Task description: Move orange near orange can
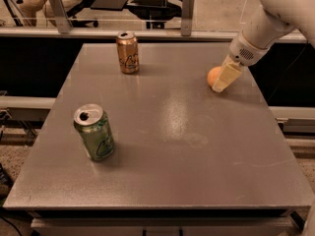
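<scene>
Camera view, looking down on a grey surface (167, 132) from its front edge.

Far right, close to the right edge and well back from the front: the orange (212, 76), resting on the surface. Hard against its right side, the gripper (226, 77), pale and slanted, tip down at the surface, hanging from a white arm (275, 14) entering at the upper right corner. Covers part of the fruit's right side. Cannot tell whether open, clamped on the fruit or merely touching it.

Well to the left of the orange, near the rear edge: the orange can (128, 52), upright, silver top up, dark looping logo toward the camera. Well apart from the fruit, with bare grey between the two along the rear strip.

Front left: a green can (95, 132), silver top toward the camera, near the left edge. Well apart from both the orange can and the orange, and off the straight line from fruit to orange can.

Middle and front right of the surface: bare grey with a soft glare and faint smudges, wide open room. Little margin right of the gripper before the right edge. A narrow strip behind the orange can up to the rear edge, with a pale rail (147, 32) running across just beyond. Dark drop along the left and right edges.
</scene>
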`<state>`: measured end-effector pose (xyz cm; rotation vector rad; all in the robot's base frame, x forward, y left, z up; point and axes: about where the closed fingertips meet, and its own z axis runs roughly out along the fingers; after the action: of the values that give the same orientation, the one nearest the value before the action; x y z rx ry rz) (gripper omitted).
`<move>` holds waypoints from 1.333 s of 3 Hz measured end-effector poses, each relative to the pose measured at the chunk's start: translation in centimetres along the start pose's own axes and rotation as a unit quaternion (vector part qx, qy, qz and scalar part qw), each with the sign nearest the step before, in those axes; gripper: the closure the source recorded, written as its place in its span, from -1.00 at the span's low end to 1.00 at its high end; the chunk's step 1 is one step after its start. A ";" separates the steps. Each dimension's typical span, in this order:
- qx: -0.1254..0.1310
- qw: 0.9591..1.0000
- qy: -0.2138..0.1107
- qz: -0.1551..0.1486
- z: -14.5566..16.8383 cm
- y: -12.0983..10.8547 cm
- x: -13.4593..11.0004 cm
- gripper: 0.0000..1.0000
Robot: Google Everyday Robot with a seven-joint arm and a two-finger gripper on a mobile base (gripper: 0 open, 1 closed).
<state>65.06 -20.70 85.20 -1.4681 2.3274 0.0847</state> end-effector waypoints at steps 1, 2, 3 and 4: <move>-0.012 1.000 -0.002 -0.001 0.4 0.0 -0.4 0.19; -0.023 1.000 -0.010 -0.013 0.2 0.1 -2.4 0.63; -0.035 0.998 -0.025 -0.039 -0.1 0.9 -6.4 1.00; -0.047 0.996 -0.030 -0.063 0.4 1.9 -10.1 1.00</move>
<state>67.36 -11.07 88.07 -1.6306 2.2034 0.2031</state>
